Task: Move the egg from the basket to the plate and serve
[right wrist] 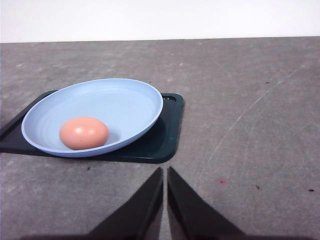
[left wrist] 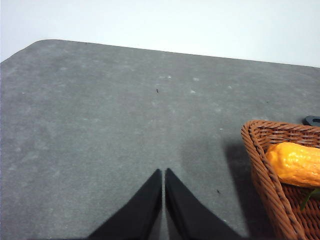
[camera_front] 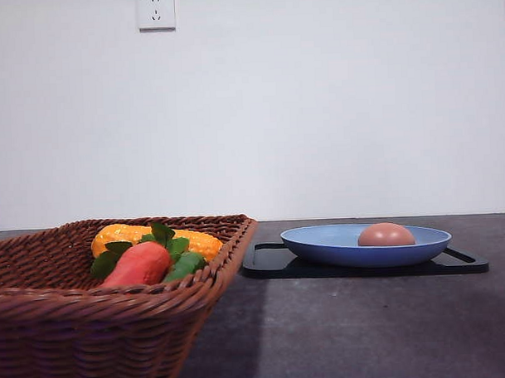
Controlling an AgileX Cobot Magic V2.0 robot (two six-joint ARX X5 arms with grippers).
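The pinkish-brown egg (camera_front: 386, 235) (right wrist: 84, 133) lies inside the blue plate (camera_front: 321, 245) (right wrist: 120, 102), toward its right side in the front view. The plate rests on a flat black tray (camera_front: 272, 261) (right wrist: 165, 140). At the front left stands the dark woven basket (camera_front: 91, 319) (left wrist: 260, 160), holding a carrot and a corn cob. My left gripper (left wrist: 163, 175) is shut and empty over bare table beside the basket. My right gripper (right wrist: 165, 172) is shut and empty, just short of the tray's near edge.
An orange-red carrot (camera_front: 139, 264) with green leaves and a yellow corn cob (camera_front: 146, 237) (left wrist: 295, 162) lie in the basket. The grey table top (camera_front: 365, 326) runs to a white wall behind, with a power socket (camera_front: 156, 10) high up.
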